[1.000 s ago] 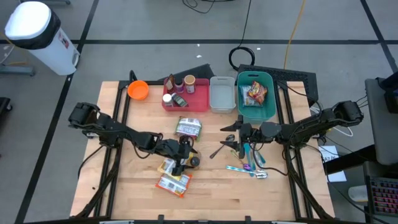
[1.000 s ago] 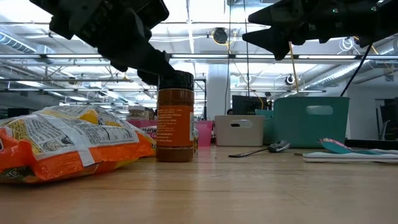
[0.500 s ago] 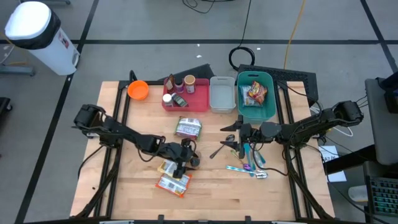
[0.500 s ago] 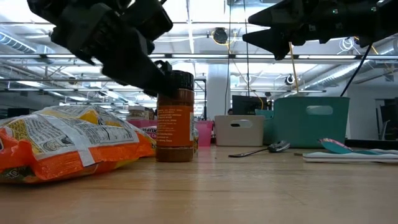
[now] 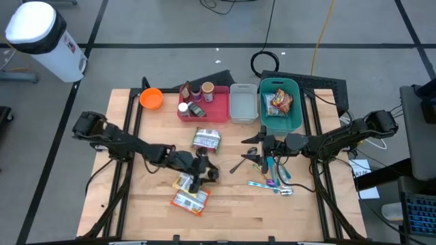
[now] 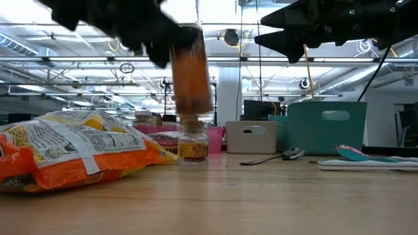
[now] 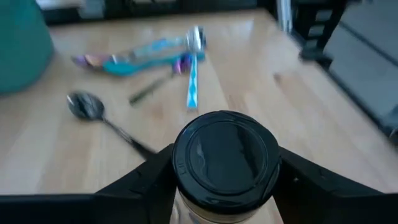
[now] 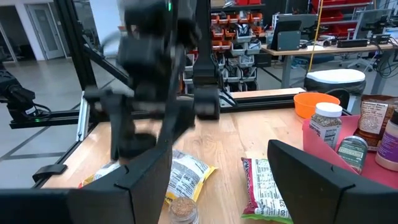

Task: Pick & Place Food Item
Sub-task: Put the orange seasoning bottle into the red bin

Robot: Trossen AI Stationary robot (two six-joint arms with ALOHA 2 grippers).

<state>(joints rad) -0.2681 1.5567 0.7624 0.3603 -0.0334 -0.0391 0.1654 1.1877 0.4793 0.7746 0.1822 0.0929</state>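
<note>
A spice jar with orange-brown contents and a black lid hangs in the air near the table's middle. My left gripper is shut on it. A yellow and an orange snack bag lie flat on the wood just near of it, and a silver one lies farther back. My right gripper hovers open right of centre, above the spoon, with nothing between its fingers. My left gripper pinches the jar's upper part, just under the black lid, between its two fingers, one on each side. The fingers slant down from the table's left. The jar stands roughly upright, lifted clear of the table.
A small jar stands on the table behind the lifted one. At the back stand an orange bowl, a red tray of spice jars, a grey bin and a teal bin holding a snack bag. Utensils lie at the right.
My left gripper has shut on the spice jar's top and gone up. The jar, which stood on the table, now hangs clear of it. The small jar behind it has come into sight in the low view.
</note>
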